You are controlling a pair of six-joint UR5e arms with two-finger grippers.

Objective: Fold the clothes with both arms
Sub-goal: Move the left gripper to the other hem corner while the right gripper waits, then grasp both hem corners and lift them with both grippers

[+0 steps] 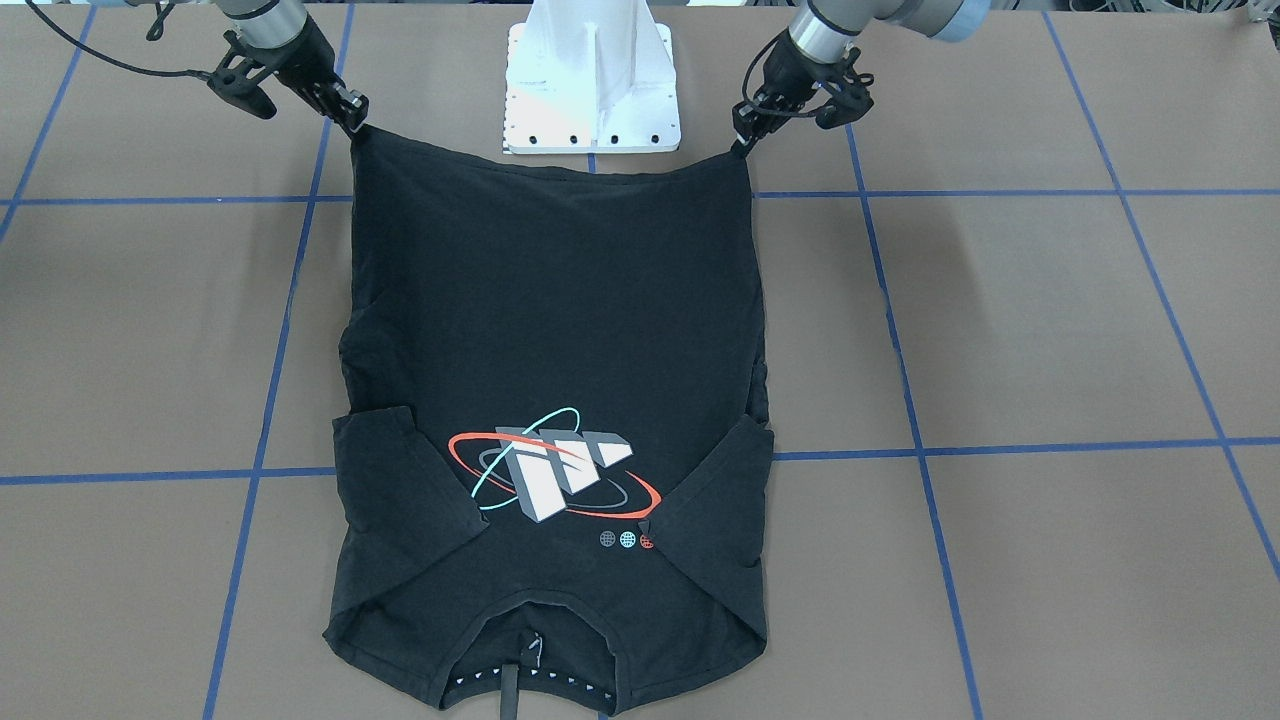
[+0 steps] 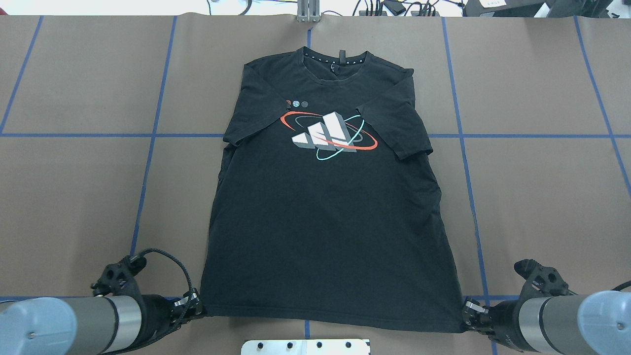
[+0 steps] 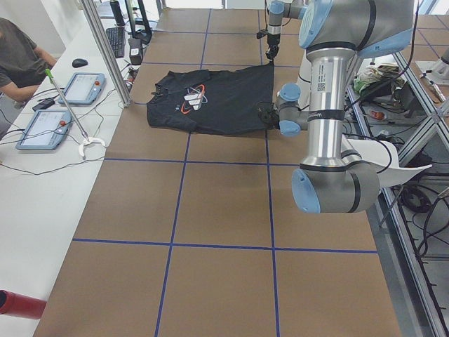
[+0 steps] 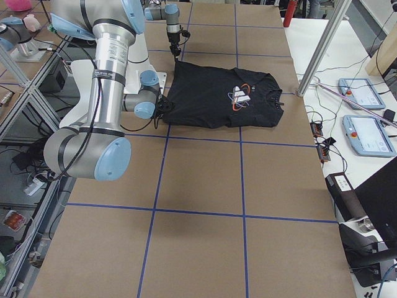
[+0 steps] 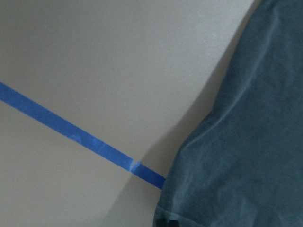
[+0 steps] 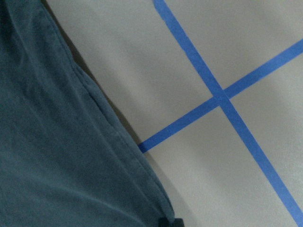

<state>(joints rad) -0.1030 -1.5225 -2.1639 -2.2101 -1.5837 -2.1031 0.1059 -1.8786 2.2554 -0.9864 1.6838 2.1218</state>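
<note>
The black T-shirt [image 2: 325, 222] lies on the brown table with its hem lifted, its white-grey block graphic [image 2: 328, 135] facing up and its collar [image 2: 333, 59] at the far side. It also shows in the front view [image 1: 560, 300]. My left gripper [image 2: 198, 308] is shut on the hem's left corner, close to the table. My right gripper [image 2: 466, 313] is shut on the hem's right corner. The hem runs taut between them. In the front view the left gripper [image 1: 742, 142] is on the right and the right gripper [image 1: 356, 120] on the left. Both wrist views show cloth, bare table and blue tape.
The white pedestal base [image 1: 592, 90] stands just behind the hem, between the two arms. Blue tape lines [image 2: 153, 135] grid the table. A metal post [image 3: 105, 53], control tablets [image 3: 42, 126] and a seated person [image 3: 17, 60] are along the table's far side.
</note>
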